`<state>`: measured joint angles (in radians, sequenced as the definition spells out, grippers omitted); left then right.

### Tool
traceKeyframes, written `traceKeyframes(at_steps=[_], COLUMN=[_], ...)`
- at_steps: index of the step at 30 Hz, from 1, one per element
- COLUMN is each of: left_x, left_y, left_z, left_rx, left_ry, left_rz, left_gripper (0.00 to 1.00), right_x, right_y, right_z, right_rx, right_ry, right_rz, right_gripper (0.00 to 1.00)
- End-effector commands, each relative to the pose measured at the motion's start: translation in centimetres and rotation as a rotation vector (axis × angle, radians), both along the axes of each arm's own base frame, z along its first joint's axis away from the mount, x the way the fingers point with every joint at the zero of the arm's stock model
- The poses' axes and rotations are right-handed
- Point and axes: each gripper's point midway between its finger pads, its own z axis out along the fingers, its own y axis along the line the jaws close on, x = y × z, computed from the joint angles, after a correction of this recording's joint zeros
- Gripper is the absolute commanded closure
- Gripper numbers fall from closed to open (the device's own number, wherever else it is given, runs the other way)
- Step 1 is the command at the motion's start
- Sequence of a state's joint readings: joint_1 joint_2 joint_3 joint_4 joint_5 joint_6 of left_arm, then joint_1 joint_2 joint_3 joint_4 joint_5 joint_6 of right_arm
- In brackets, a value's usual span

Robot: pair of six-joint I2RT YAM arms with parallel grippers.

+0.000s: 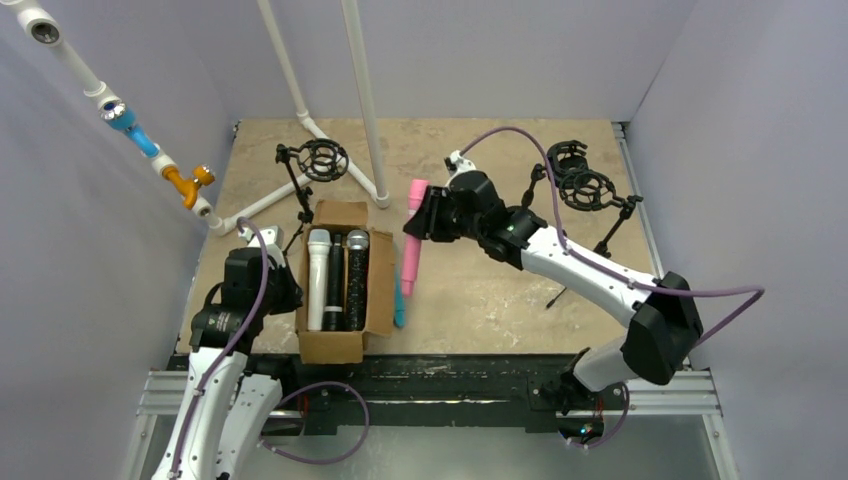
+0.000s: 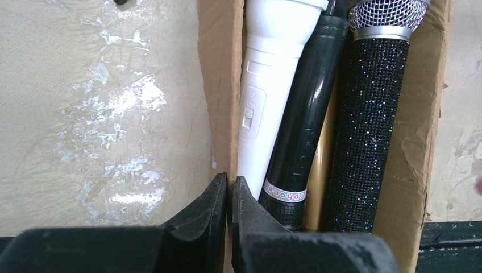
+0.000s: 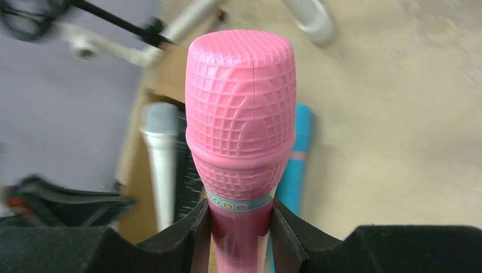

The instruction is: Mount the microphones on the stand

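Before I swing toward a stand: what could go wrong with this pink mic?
The right gripper pinches the pink microphone just below its head, so the long body could pivot. Its tail hangs over the blue microphone and may nudge it. The right forearm passes near the shock-mount stand.

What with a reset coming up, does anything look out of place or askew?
One blue microphone lies on the table outside the cardboard box, beside its right wall, partly hidden by the pink microphone held in the right gripper. Nothing else stands out.
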<state>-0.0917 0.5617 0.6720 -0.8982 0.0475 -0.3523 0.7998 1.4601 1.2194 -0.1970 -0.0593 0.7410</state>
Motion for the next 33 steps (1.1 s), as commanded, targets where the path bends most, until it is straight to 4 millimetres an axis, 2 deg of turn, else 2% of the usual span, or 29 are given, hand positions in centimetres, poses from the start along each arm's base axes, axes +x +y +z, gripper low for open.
traceKeyframes(at_steps=[1,3,7,11,14,16,21,23,26,33], left_x=[2.4,2.4,2.4,2.2,2.2,2.3,2.3,2.3,2.4,2.1], left_y=[-0.3,-0.3,0.0,0.0,-0.1,-0.2,0.2,0.4,0.6,1.1], left_z=[3.8,4.0,4.4,4.1,4.1,4.1,3.9,4.0,4.2,4.1], left_rx=[-0.016,-0.016,-0.015,-0.017,-0.016,-0.019,-0.002,0.005,0.008,0.024], left_ry=[-0.167,-0.178,-0.199,-0.17,-0.163,-0.166,-0.165,-0.168,-0.18,-0.172], left_rz=[-0.004,-0.006,0.014,0.017,0.008,0.002,0.02,0.032,0.039,0.068], left_gripper=[1.0,1.0,1.0,1.0,1.0,1.0,1.0,1.0,1.0,1.0], right_x=[-0.6,-0.6,-0.3,0.5,1.0,1.4,2.2,2.3,2.5,2.0], right_y=[-3.3,-3.5,-3.1,-2.4,-1.8,-1.3,-0.6,-0.5,-0.4,-0.1], right_z=[-8.1,-10.6,-14.3,-16.5,-17.2,-17.5,-17.5,-17.1,-16.4,-14.6], right_rx=[-0.194,-0.219,-0.254,-0.279,-0.282,-0.28,-0.288,-0.284,-0.28,-0.256], right_ry=[0.104,0.14,0.196,0.226,0.232,0.235,0.228,0.222,0.214,0.208], right_rz=[-0.045,-0.05,-0.048,-0.048,-0.044,-0.041,-0.04,-0.037,-0.037,-0.006], right_gripper=[0.94,0.95,0.98,1.0,1.0,0.98,0.85,0.74,0.63,0.49])
